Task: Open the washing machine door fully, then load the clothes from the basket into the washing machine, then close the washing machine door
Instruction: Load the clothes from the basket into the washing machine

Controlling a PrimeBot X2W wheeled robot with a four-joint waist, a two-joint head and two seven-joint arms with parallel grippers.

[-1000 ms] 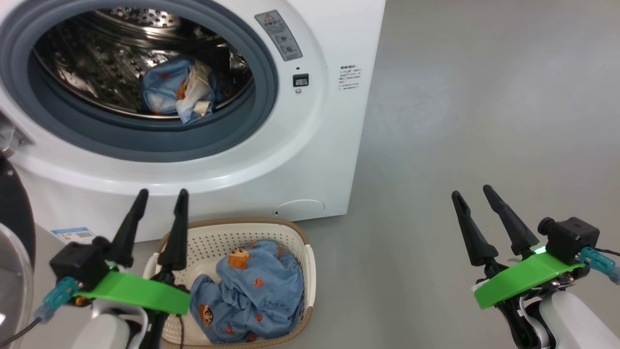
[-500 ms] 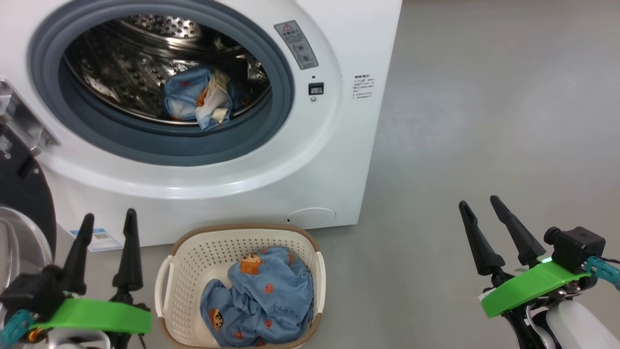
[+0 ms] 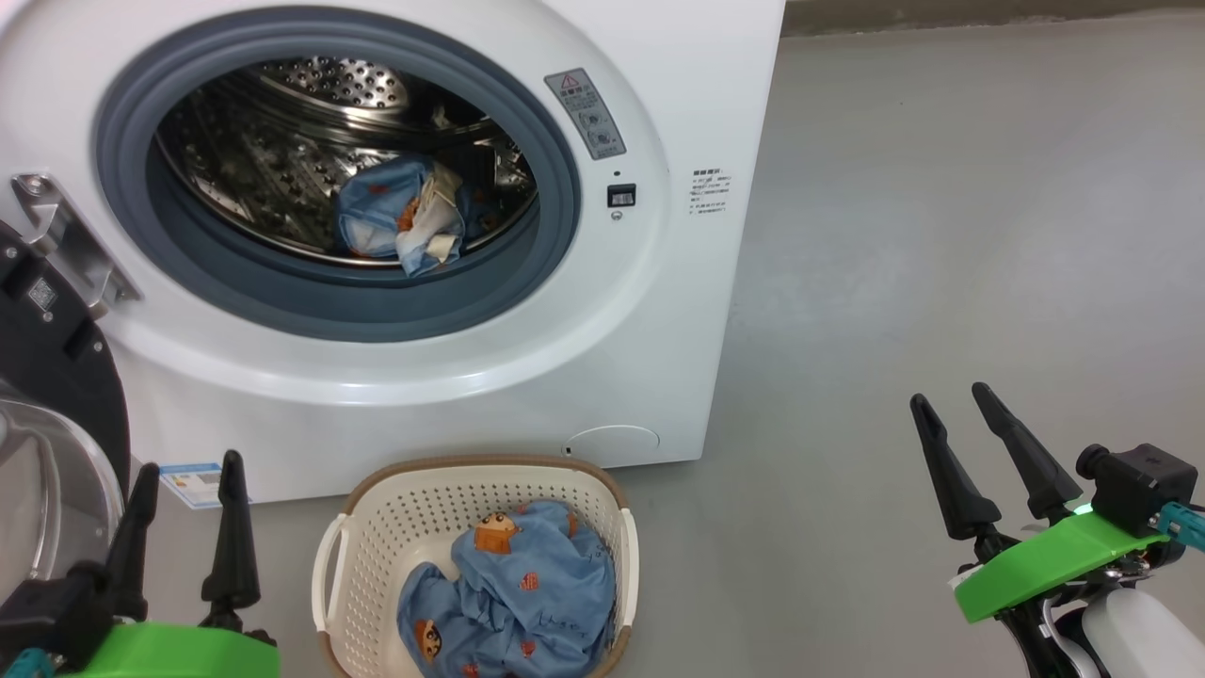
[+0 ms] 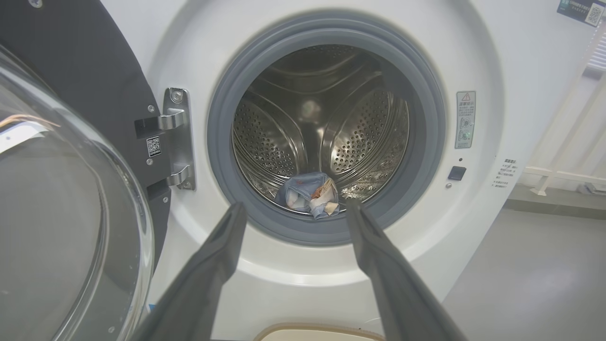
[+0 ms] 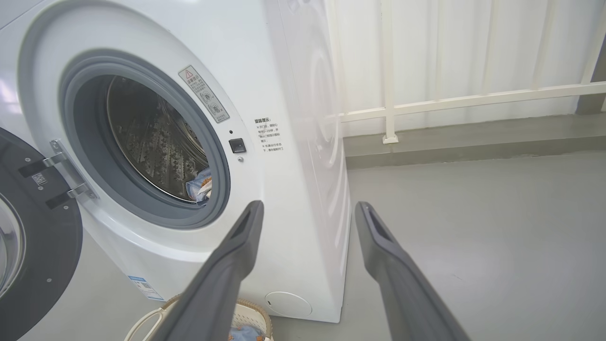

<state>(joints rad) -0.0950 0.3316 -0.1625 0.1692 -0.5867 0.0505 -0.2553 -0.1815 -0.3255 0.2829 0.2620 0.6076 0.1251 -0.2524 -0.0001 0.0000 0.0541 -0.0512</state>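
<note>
While both arms hang clear of everything, the left claw is seen at lower left of the head view w/ its two dark fingers spread wide: nothing gripped, nothing touched. It is held beside the basket, apart from it. At lower right the right claw is likewise spread wide & empty, held over bare floor, well apart from the washing machine.

At the machine's left the washing machine door is swung open, its black ring & clear bowl window cut by the frame edge. A blue garment is bunched inside the basket, which is set on the floor just in front of the machine, near the round service cap. A second garment is lying low in the drum, behind the grey gasket.

From the left wrist the drum is faced nearly head-on: its back wall & ribs are shown, which the head view misses, plus the steel hinge in full. A sliver of basket rim is caught at the bottom edge there.

From the right wrist the machine's side panel & a white railing behind it are brought in. The drum garment is glimpsed past the gasket, and the basket is mostly hidden behind a finger.
</note>
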